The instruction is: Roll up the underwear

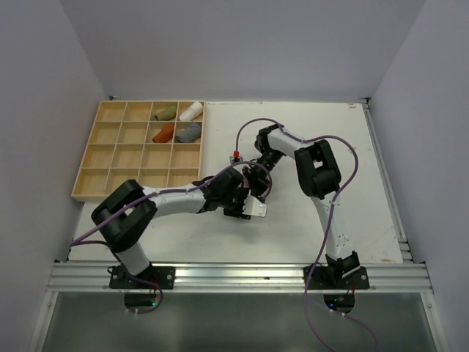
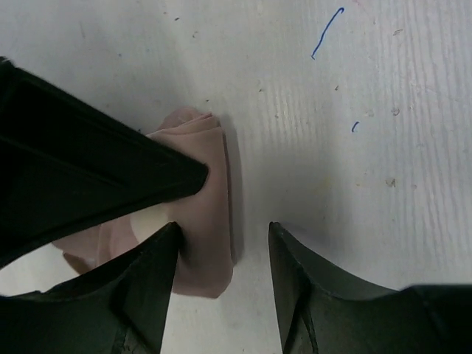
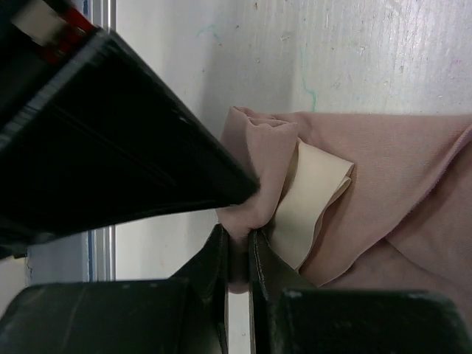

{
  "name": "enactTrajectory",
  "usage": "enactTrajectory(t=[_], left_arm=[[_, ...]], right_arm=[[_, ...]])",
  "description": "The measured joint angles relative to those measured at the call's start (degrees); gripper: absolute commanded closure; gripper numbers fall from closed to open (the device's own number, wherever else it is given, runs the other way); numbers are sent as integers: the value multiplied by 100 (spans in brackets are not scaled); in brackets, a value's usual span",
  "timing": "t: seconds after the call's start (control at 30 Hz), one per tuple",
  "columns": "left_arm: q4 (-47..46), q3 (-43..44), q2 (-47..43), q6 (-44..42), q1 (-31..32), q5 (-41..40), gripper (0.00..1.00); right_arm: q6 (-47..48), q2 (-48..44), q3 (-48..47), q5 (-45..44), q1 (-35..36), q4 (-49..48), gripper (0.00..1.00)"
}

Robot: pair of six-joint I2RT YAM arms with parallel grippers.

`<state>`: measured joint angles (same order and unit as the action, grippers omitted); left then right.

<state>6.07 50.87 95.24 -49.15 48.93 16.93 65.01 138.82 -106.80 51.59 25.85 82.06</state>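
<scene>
My right fingers pinch the pale pink underwear on the tabletop; my left fingers stand spread beside it.

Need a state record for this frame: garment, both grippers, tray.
garment: pale pink cloth underwear, partly folded, lying on white table
right gripper: shut on a bunched edge of the garment
left gripper: open, one finger at the garment's folded end
tray: wooden divided tray, far left of table
tray contents: olive roll, white roll, rust-orange roll, grey roll
status: pink roll not finished
</scene>
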Motion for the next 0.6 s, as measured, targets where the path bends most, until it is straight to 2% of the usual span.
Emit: enactTrajectory(t=[0.03, 0.07, 0.13, 0.17, 0.2, 0.23, 0.43, 0.6], left_arm=[[-42, 48, 164, -15, 31, -70, 48], [-66, 105, 326, -44, 61, -120, 57], [-114, 275, 496, -98, 74, -225, 69], [-98, 352, 564, -116, 74, -251, 76], [-55, 404, 610, -131, 66, -258, 79], [4, 448, 632, -157, 66, -260, 81], [876, 1062, 907, -249, 55, -35, 95], [1794, 1847, 1342, -72, 13, 428, 91]], right_arm=[[0, 0, 0, 2, 0, 0, 100], [0, 0, 0, 0, 0, 0, 98], [-2, 0, 2, 0, 0, 2, 92], [-4, 0, 4, 2, 0, 2, 80], [-24, 0, 4, 4, -4, 0, 75], [-44, 0, 2, 9, -15, -2, 66], [-391, -2, -417, -22, -225, -46, 48], [-992, -249, -1185, -201, -809, -487, 43]])
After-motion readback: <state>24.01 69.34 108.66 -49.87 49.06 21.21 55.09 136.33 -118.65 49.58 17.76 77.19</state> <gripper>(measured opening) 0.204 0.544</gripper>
